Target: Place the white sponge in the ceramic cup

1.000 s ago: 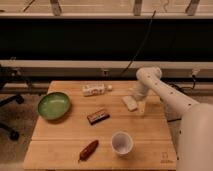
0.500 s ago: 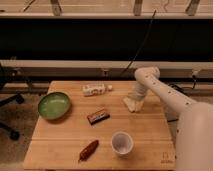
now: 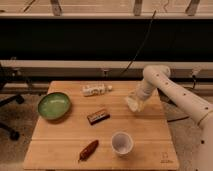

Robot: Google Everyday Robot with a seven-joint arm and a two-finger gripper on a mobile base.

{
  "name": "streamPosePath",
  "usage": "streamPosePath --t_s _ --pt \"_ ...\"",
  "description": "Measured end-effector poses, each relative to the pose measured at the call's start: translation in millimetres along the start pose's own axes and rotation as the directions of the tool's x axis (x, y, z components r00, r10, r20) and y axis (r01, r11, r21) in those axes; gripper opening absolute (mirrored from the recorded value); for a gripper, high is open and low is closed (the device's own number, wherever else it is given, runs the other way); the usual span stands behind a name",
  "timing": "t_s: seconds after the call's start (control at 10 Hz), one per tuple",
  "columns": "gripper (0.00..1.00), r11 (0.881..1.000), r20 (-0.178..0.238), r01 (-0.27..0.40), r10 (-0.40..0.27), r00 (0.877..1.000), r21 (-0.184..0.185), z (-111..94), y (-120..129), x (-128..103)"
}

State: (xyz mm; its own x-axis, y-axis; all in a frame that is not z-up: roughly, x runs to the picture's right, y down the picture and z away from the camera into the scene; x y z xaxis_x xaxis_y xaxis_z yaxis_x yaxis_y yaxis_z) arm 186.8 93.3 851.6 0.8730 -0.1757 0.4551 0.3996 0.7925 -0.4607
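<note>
End effector (image 3: 135, 103) hangs down, arm bent, over table's (image 3: 150, 145) right side.

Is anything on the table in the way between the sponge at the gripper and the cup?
Nothing visible. The gripper is at the white sponge near the table's right edge; the ceramic cup lies nearer the camera, with bare wood between. The dark bar sits left of that line.

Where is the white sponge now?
In the camera view, the white sponge is at the gripper over the table's right side, beyond the cup.
</note>
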Motion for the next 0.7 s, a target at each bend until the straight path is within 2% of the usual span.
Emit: streamPosePath --t_s 0.4,0.7 --pt "0.0 0.994 0.061 0.103 -0.106 0.993 0.048 -37.5 35.6 -47.4" --pt "0.0 0.982 0.052 0.181 -0.184 0.982 0.062 -54.6 57.0 -80.4"
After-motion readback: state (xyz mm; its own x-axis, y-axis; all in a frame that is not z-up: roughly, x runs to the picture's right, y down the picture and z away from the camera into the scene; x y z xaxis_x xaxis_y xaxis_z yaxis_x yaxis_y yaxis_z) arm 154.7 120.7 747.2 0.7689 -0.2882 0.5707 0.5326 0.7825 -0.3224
